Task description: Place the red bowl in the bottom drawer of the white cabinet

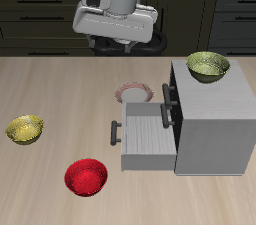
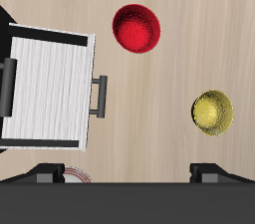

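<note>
The gripper (image 1: 123,49) hangs high above the back of the table, well clear of everything. In the exterior view its fingers are lost against the dark background. The wrist view shows only two dark fingertips (image 2: 45,176) set wide apart with nothing between them, so it appears open and empty.

Below it, a pale ring-shaped plate (image 1: 134,92) lies on the table (image 1: 50,89), partly hidden by the cabinet (image 1: 213,119); the wrist view catches only a sliver of it.

The cabinet stands near the exterior view's edge. Its bottom drawer (image 1: 147,137) is pulled out, ribbed floor bare, dark bar handle (image 1: 115,132) on its front. Two upper handles show above it.

There are three bowls. One yellow-green bowl (image 1: 208,66) sits on the cabinet's top. A second yellow-green bowl (image 1: 25,129) rests on the table, well apart from the drawer. The red bowl (image 1: 86,178) sits near the table's front edge, close to the drawer's front corner but not touching.

Open tabletop lies between the red bowl, the drawer and the second bowl.
</note>
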### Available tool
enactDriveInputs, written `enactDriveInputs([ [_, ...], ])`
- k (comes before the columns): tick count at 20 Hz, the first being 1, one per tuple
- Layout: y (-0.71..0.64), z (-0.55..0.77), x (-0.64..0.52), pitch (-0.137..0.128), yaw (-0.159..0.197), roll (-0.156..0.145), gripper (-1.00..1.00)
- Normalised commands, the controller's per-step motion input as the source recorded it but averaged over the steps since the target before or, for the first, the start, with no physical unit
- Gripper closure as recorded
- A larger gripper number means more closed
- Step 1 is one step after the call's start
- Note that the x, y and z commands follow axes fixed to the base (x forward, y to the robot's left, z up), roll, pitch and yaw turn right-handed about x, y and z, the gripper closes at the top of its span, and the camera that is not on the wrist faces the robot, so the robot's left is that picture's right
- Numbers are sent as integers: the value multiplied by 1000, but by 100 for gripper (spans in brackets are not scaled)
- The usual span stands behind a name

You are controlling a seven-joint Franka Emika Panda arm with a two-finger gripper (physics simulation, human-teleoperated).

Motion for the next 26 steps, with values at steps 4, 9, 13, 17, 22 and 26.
enactDriveInputs([
  [4, -5, 116, 345, -26, 14, -11, -100],
  [9, -110, 95, 328, -41, -9, -22, -100],
  [13, -62, 18, 300, -4, -20, 3, -100],
  [17, -92, -21, 338, 5, 4, -22, -100],
  [22, -18, -21, 283, 11, 8, -1, -100],
  [26, 98, 63, 229, -45, 9, 15, -100],
])
